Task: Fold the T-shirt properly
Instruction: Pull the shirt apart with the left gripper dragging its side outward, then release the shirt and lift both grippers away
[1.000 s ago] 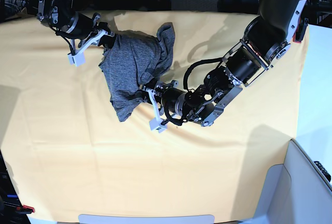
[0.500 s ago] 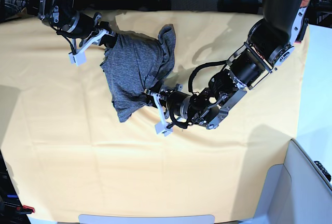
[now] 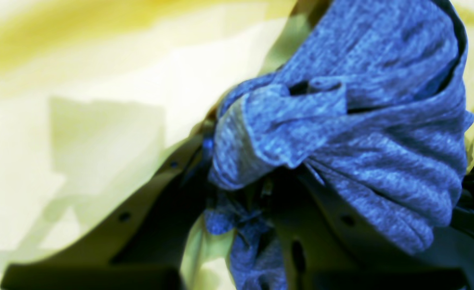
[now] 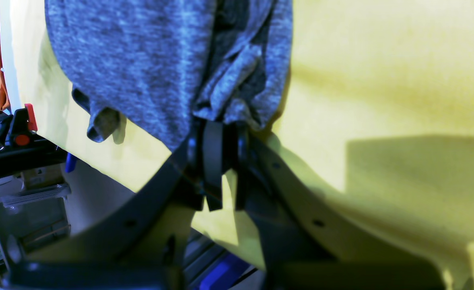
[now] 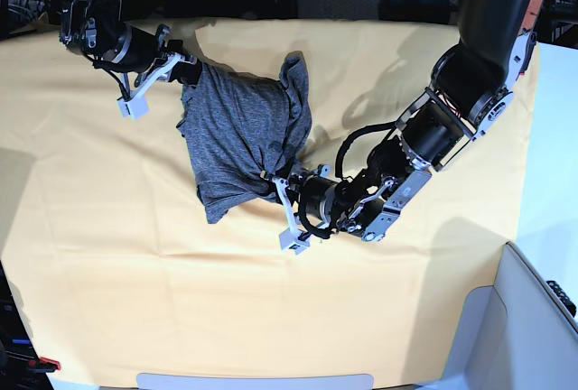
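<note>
Base view, reading left to right: the right gripper [image 5: 185,69] is sitting at the far upper left of the yellow cloth [image 5: 108,255] covering the surface, jaws pinched together on one bunched edge of the T-shirt [image 5: 239,133]. The right wrist view is confirming this, with gathered grey fabric wedged tight between the closed jaws. The T-shirt is hanging between the two arms as a crumpled, slack mass, a loose flap drooping at its lower left and another standing up at its upper right; nothing is flat yet. Further right and nearer the front, the left gripper [image 5: 282,187] is clamping the opposite lower edge, jaws partly apart around a thick wad of knit, as the left wrist view is showing. Judgement: two opposed holds are presumably serving to spread the garment out taut before any fold; the folding proper is looking not yet started, and the thin fabric may be bunching rather than opening.
</note>
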Controlling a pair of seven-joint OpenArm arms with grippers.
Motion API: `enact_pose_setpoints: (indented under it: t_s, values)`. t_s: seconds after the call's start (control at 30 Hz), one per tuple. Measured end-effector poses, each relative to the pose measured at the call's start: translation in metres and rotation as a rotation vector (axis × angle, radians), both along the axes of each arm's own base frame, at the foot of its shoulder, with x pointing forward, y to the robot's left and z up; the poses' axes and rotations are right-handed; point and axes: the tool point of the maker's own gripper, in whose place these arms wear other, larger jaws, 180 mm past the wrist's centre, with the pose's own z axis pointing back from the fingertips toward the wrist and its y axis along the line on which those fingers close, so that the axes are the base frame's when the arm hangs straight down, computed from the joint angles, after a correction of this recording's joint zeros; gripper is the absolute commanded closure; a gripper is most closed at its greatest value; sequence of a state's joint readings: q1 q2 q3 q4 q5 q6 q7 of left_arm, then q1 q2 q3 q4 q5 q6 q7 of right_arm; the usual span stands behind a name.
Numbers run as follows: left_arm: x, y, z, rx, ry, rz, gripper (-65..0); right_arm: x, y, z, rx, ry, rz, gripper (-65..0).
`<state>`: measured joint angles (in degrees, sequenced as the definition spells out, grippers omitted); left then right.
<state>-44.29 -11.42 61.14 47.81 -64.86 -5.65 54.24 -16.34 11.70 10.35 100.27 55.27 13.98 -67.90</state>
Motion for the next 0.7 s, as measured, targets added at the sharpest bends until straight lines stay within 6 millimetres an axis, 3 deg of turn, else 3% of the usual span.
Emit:
enact_pose_setpoints:
  t_s: [0.23, 0.37, 0.53, 0.7]
  values:
    - [0.005, 0.001, 0.001, 0.010, -0.025, 0.000, -14.9, 0.000, 0.000, 0.005, -0.032, -0.012, 0.029, -1.2]
    - [0.010, -0.001, 0.004, 0.019, -0.059, -0.005, -22.8, -0.003, 0.003, 0.009, -0.044, -0.012, 0.050, -13.7]
    - [0.013, -0.002, 0.008, 0.033, -0.087, -0.015, -23.6, -0.004, 0.003, 0.017, -0.065, -0.033, 0.067, -30.7]
    - [0.016, 0.009, 0.012, 0.069, -0.077, -0.017, -23.7, 0.002, 0.006, 0.032, -0.076, -0.083, 0.083, -35.5]
